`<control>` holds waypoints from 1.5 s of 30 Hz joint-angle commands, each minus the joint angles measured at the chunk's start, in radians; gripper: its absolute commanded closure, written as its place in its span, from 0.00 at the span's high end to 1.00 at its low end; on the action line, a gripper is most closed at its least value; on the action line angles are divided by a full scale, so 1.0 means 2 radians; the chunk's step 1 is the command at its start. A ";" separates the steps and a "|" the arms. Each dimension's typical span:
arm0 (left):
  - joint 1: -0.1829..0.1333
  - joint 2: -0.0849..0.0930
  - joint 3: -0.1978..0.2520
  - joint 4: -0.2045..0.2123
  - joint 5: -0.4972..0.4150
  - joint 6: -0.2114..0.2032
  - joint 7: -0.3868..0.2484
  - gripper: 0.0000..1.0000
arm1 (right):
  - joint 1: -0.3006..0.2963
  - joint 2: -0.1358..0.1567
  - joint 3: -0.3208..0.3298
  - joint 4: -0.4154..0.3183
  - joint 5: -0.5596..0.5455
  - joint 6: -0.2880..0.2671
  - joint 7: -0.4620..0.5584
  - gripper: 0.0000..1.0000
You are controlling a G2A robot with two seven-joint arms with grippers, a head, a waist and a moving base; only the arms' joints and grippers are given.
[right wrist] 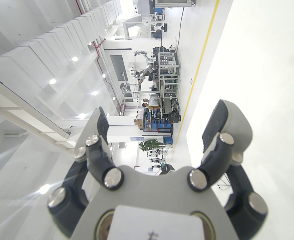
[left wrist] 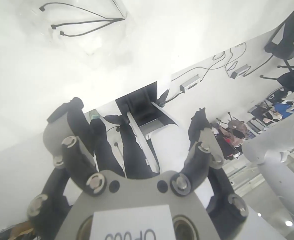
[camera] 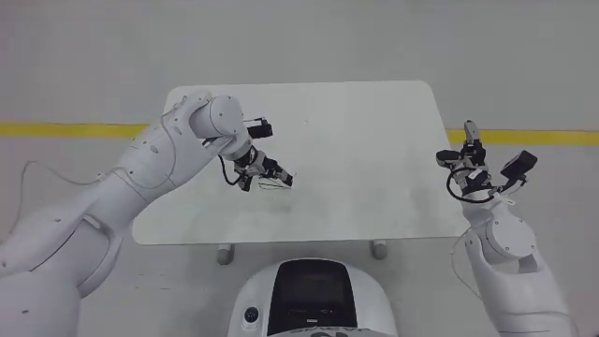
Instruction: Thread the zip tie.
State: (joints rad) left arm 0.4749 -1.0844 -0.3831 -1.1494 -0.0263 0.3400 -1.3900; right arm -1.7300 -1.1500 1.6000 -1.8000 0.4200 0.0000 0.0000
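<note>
We see the left gripper hanging over the white table, nearer the left edge than the right and in the half toward the robot's edge. In the left wrist view the left gripper has its jaws spread wide, and nothing sits between its dark fingers.

The black zip ties lie flat on the table, apart from those fingers. We count three square heads fanned out, and the thin tails run together to meet at one point. A faint clear outline shows around them, but we cannot tell what it is. From above, the zip ties show as thin dark lines just beside the left gripper, on its side toward the robot's edge. We cannot tell from there whether the gripper touches them.

The right gripper is just off the table's right edge, about midway along it, and well apart from the zip ties. In its own wrist view the right gripper also has its jaws spread, and the ribbed fingers hold nothing. A rounded corner of the table lies beside them.
</note>
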 commanded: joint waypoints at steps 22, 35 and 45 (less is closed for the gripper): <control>-0.065 -0.033 0.107 0.093 -0.064 0.000 0.000 1.00 | 0.000 0.000 0.000 0.000 0.000 0.000 0.000 1.00; -0.055 -0.050 0.107 0.121 -0.091 0.000 0.049 1.00 | 0.000 0.000 0.000 0.000 0.000 0.000 0.000 1.00; -0.052 -0.052 0.107 0.143 -0.095 0.000 0.054 1.00 | 0.000 0.000 0.000 0.000 0.000 0.000 0.000 1.00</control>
State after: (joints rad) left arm 0.3742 -1.1857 -0.1705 -0.8858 -0.2119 0.3400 -1.2748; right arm -1.7300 -1.1500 1.6000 -1.8000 0.4200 0.0000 0.0000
